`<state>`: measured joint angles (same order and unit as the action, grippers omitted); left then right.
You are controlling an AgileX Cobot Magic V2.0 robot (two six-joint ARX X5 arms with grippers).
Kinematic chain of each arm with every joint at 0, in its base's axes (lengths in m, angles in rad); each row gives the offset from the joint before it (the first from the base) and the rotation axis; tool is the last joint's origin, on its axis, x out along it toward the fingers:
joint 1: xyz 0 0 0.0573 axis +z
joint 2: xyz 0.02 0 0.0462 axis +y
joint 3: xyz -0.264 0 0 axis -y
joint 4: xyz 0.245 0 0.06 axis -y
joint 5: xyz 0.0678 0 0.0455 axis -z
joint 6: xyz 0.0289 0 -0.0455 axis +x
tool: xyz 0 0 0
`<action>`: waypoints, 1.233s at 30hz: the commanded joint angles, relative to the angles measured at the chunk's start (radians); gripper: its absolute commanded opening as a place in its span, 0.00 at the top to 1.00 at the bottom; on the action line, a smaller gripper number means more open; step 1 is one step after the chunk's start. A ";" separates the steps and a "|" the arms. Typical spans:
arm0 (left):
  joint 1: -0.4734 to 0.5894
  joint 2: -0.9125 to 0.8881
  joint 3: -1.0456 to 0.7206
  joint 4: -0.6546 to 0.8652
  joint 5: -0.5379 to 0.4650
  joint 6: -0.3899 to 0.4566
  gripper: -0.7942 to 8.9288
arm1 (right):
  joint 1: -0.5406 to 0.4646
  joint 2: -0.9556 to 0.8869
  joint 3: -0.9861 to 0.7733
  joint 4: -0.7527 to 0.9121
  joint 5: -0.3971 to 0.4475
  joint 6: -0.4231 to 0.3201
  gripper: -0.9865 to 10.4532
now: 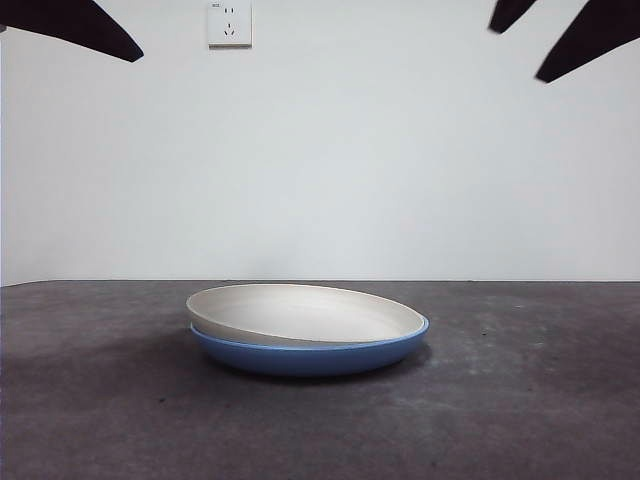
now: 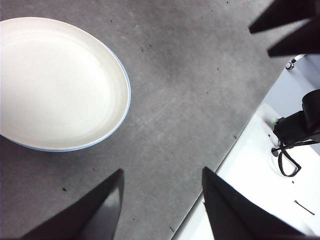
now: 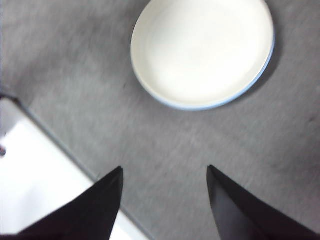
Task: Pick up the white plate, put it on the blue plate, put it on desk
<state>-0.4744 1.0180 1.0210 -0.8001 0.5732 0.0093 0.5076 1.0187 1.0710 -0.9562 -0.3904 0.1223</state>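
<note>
The white plate (image 1: 305, 312) rests slightly tilted inside the blue plate (image 1: 310, 355) at the middle of the desk (image 1: 520, 400). Both wrist views look down on the white plate (image 2: 57, 82) (image 3: 202, 50), with only a thin blue rim (image 2: 127, 95) (image 3: 262, 70) showing around it. My left gripper (image 2: 162, 195) hangs open above bare desk, away from the plates. High above the desk and short of the stack, my right gripper (image 3: 165, 192) is open too. Both arms appear only as black tips at the front view's top corners.
The desk edge (image 2: 240, 142) runs close to the left gripper, with a white floor and a black cable (image 2: 287, 160) beyond it. A wall socket (image 1: 229, 24) sits on the white back wall.
</note>
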 commanded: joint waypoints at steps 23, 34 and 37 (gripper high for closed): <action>-0.005 0.003 0.010 0.005 0.003 0.005 0.92 | 0.033 -0.014 0.016 -0.003 -0.002 -0.034 0.90; -0.005 0.003 0.010 0.008 0.003 0.005 0.91 | 0.032 -0.014 0.016 0.024 -0.002 -0.037 0.91; -0.005 0.003 0.010 0.009 0.003 0.005 0.91 | 0.032 -0.014 0.016 0.042 -0.002 -0.037 0.91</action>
<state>-0.4744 1.0180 1.0210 -0.8024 0.5732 0.0093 0.5320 0.9962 1.0710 -0.9249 -0.3904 0.1001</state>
